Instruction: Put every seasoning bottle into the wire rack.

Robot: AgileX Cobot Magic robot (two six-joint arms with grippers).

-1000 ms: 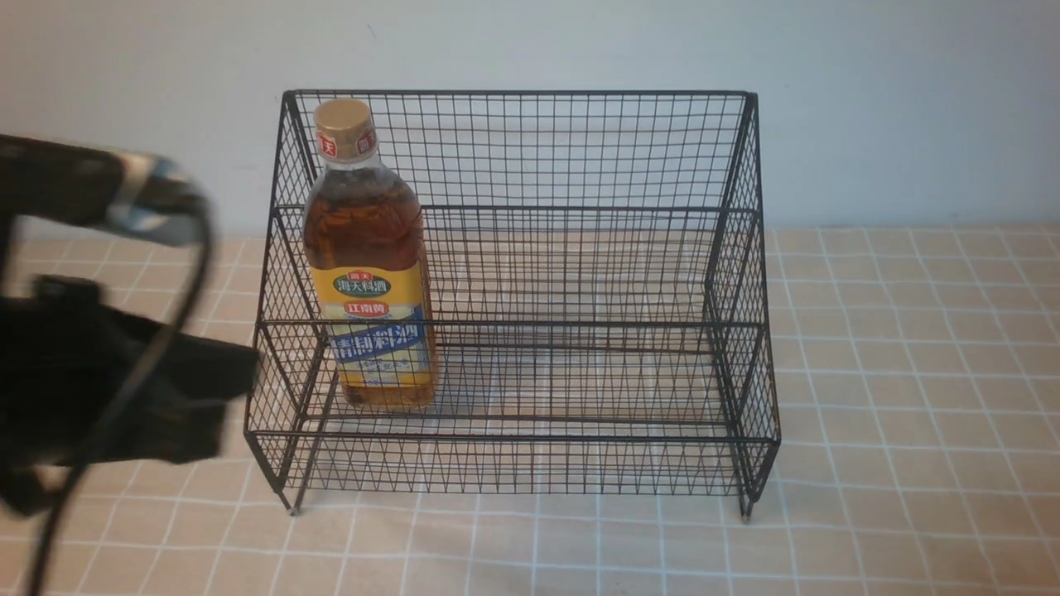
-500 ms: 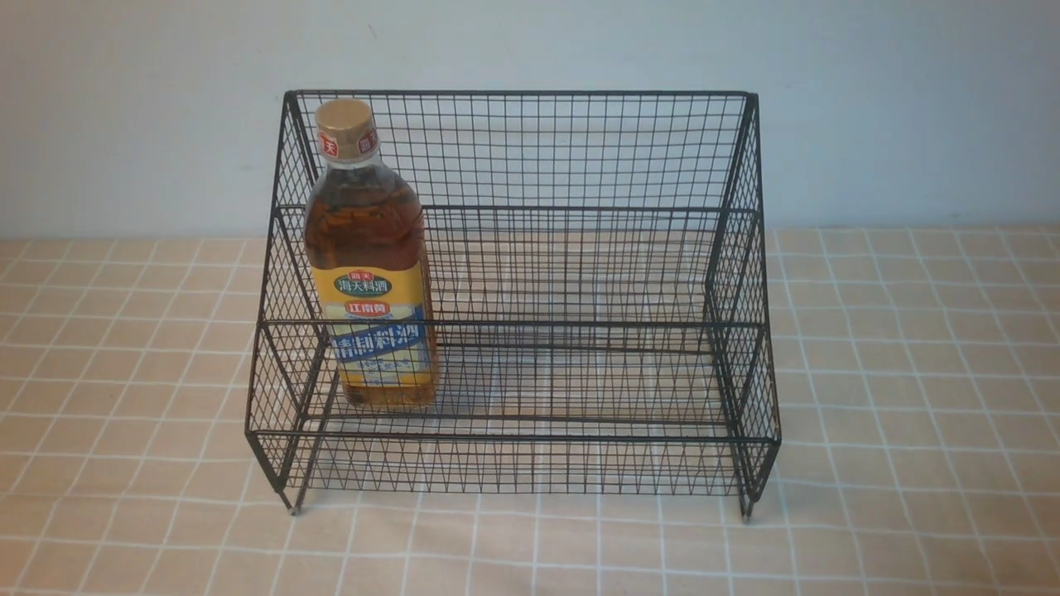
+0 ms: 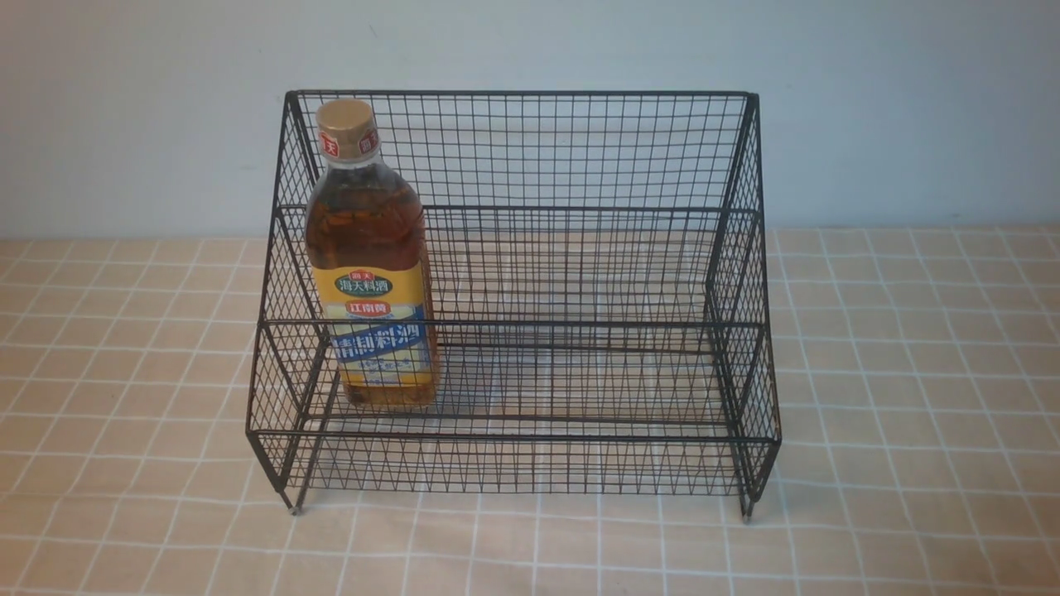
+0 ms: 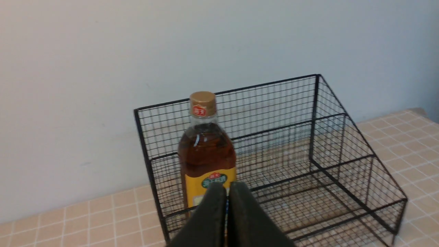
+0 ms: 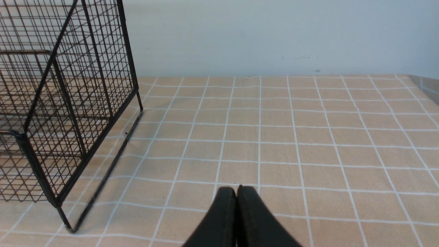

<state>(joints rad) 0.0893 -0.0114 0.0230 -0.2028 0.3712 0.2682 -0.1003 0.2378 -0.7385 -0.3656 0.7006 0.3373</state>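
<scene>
The seasoning bottle (image 3: 370, 257), amber liquid with a tan-gold cap and a yellow-and-blue label, stands upright inside the black wire rack (image 3: 580, 207), on its lower tier at the left end. It also shows in the left wrist view (image 4: 206, 151) inside the rack (image 4: 343, 144). My left gripper (image 4: 227, 187) is shut and empty, held back from the rack and apart from the bottle. My right gripper (image 5: 236, 190) is shut and empty above the tablecloth, to the right of the rack (image 5: 68, 103). Neither gripper shows in the front view.
The rack stands on a tan checked tablecloth (image 3: 911, 372) against a pale wall (image 3: 124, 108). The table's right edge shows in the right wrist view (image 5: 425, 85).
One second ago my left arm filled the left of the front view beside the rack. It has drawn back out of that view. The bottle and rack have not moved.
</scene>
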